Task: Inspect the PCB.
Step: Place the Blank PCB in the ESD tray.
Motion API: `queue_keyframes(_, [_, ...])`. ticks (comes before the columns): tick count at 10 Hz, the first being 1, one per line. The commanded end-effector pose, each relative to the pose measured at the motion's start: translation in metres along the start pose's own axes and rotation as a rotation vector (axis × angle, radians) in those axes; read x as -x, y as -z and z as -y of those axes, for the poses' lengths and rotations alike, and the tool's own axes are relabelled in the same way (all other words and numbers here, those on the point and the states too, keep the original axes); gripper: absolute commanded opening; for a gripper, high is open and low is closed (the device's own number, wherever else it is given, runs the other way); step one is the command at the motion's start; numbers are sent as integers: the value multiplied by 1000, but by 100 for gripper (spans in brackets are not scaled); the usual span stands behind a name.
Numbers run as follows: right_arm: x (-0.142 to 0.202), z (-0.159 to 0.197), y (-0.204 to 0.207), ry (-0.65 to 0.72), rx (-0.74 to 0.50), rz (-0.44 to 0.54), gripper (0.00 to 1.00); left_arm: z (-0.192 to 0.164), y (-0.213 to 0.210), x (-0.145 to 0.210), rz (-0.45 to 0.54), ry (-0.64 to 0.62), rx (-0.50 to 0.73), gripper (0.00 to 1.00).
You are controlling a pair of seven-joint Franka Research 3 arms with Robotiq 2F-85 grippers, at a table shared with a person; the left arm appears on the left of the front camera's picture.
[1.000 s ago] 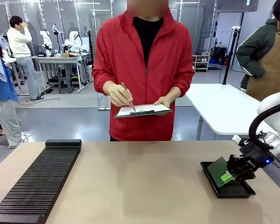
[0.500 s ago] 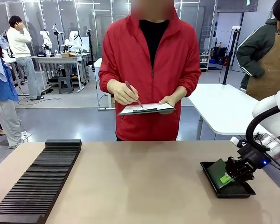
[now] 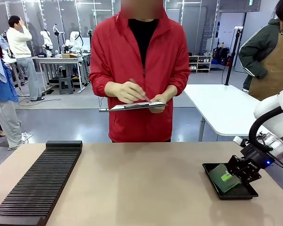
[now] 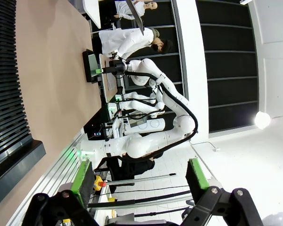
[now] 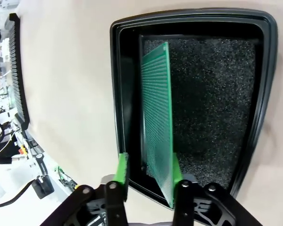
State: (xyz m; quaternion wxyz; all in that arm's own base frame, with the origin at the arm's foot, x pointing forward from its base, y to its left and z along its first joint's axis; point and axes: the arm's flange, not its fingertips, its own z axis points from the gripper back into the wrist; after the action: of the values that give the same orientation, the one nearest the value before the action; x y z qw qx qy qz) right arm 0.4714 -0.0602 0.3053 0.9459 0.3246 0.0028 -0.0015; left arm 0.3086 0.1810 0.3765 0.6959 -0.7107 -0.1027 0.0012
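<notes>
Lowered since a second ago, the PCB (image 3: pixel 222 174) now leans shallowly in the black tray (image 3: pixel 233 193) at the counter's (image 3: pixel 141 183) right end. Left gripper (image 4: pixel 137 176) jaws gape, empty. Right gripper (image 5: pixel 148 174) jaws part; one pad touches the board's near edge.

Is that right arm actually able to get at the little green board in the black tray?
Probably yes: the right gripper is already at the PCB, its jaws astride the board's near edge over the tray.
</notes>
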Motion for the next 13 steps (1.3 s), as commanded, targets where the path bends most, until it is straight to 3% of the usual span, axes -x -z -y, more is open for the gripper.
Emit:
queue_keyframes(1, [13, -17, 2, 23, 99, 12, 85, 3, 0, 4, -6, -3, -6, 100])
queue_keyframes(2, [15, -20, 1, 31, 117, 15, 100, 3, 0, 4, -6, -3, -6, 100])
queue_keyframes(4, [16, -26, -1, 49, 179, 37, 100, 3, 0, 4, -6, -3, -6, 100])
queue_keyframes(5, [17, -29, -3, 62, 214, 43, 89, 3, 0, 4, -6, -3, -6, 100])
queue_keyframes(6, [18, -32, -5, 75, 259, 62, 99, 3, 0, 4, -6, -3, -6, 100])
queue_keyframes(9, [22, -44, -15, 87, 317, 99, 100, 3, 0, 4, -6, -3, -6, 100])
queue_keyframes(13, [19, -43, -22, 59, 287, 101, 100, 3, 0, 4, -6, -3, -6, 100])
